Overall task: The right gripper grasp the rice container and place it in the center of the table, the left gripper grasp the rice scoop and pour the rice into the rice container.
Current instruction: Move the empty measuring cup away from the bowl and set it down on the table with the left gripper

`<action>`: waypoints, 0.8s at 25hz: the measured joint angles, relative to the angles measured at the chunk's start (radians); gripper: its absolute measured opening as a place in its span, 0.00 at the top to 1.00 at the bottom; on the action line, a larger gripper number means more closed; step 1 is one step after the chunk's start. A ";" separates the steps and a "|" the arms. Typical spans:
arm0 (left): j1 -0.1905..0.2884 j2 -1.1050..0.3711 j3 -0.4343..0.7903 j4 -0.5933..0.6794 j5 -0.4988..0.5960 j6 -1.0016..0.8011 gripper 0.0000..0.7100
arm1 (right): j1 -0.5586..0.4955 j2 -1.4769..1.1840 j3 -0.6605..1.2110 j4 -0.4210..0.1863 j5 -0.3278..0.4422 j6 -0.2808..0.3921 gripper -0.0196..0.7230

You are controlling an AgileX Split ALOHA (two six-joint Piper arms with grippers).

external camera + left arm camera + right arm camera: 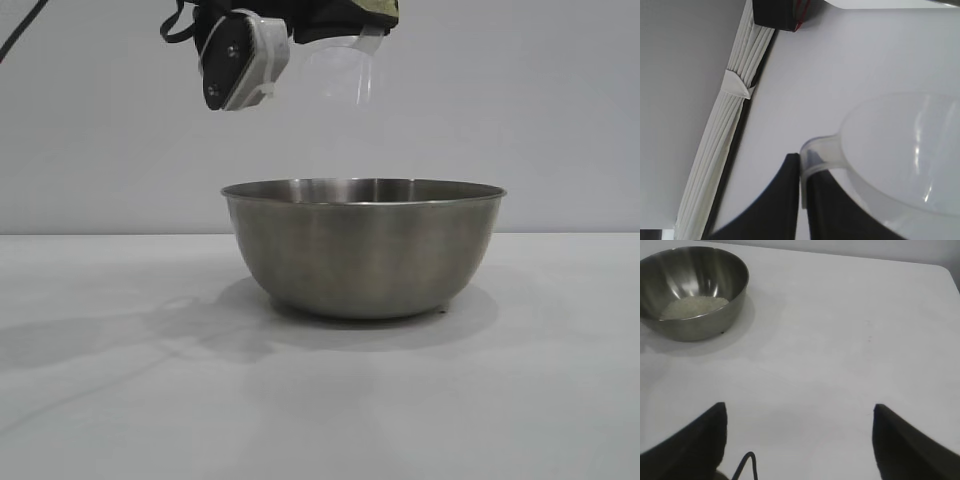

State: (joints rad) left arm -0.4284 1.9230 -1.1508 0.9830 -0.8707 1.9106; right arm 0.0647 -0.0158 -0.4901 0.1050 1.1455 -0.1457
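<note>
Rice poured; only the scoop is left in the air.
The desk (90, 400) carries the rice container (363, 250) at its middle, the rice (694, 306) heaped inside. Above the bowl the left pincer (803, 200) is clamped on the rice scoop (338, 68) handle; the scoop looks empty. The right pincer (799, 440) hangs wide open, holding nothing, well off from the bowl.

Left gripper (802, 200) jaws clamped on rice scoop (900, 155) handle, above table (840, 65).
</note>
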 joint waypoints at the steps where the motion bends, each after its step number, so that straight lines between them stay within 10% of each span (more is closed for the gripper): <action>1: 0.000 0.000 0.000 -0.003 0.000 -0.060 1.00 | 0.000 0.000 0.000 0.000 0.000 0.000 0.21; 13: 0.006 0.000 0.000 -0.394 0.000 -1.057 1.00 | 0.000 0.000 0.000 0.000 0.000 0.000 0.21; 20: 0.096 0.000 0.027 -0.657 0.004 -1.421 1.00 | 0.000 0.000 0.000 0.000 0.000 0.000 0.21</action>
State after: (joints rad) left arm -0.3321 1.9230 -1.1238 0.3259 -0.8667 0.4896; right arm 0.0647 -0.0158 -0.4901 0.1050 1.1455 -0.1457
